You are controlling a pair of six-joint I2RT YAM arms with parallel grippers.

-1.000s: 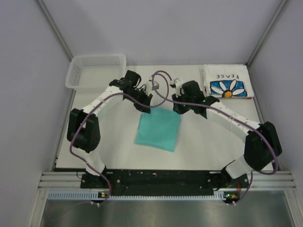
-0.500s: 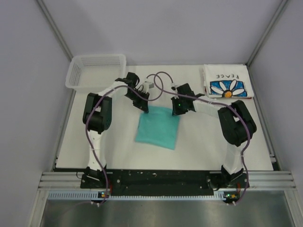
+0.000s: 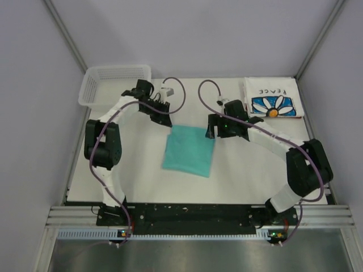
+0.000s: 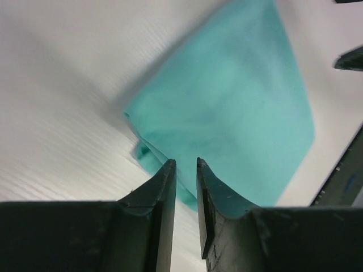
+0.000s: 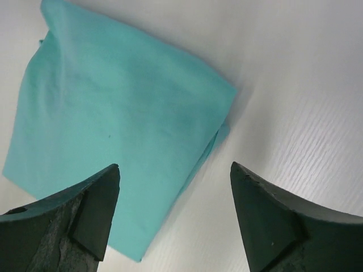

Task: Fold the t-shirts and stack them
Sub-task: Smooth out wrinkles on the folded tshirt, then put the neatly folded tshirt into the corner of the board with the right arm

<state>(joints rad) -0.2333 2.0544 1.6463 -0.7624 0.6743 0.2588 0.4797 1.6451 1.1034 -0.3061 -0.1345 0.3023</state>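
Observation:
The teal-green t-shirt (image 3: 189,151) lies folded into a flat rectangle at the middle of the table; it also shows in the left wrist view (image 4: 238,102) and the right wrist view (image 5: 113,113). The white daisy t-shirt (image 3: 272,97) with "PEACE" lettering lies folded at the far right corner. My left gripper (image 3: 165,119) hovers just off the teal shirt's far left corner, its jaws (image 4: 186,164) a narrow gap apart with nothing between them. Above the far right corner, my right gripper (image 3: 211,130) stands wide open (image 5: 174,167) and empty.
A white mesh basket (image 3: 113,85) stands at the far left corner of the table. Grey walls close in the table on the left, right and back. The arm bases sit on the black rail (image 3: 193,212) at the near edge.
Both grippers have come down a little near the teal shirt's far corners. The right jaws opened wide, the left only slightly. The left arm swung back toward the basket.

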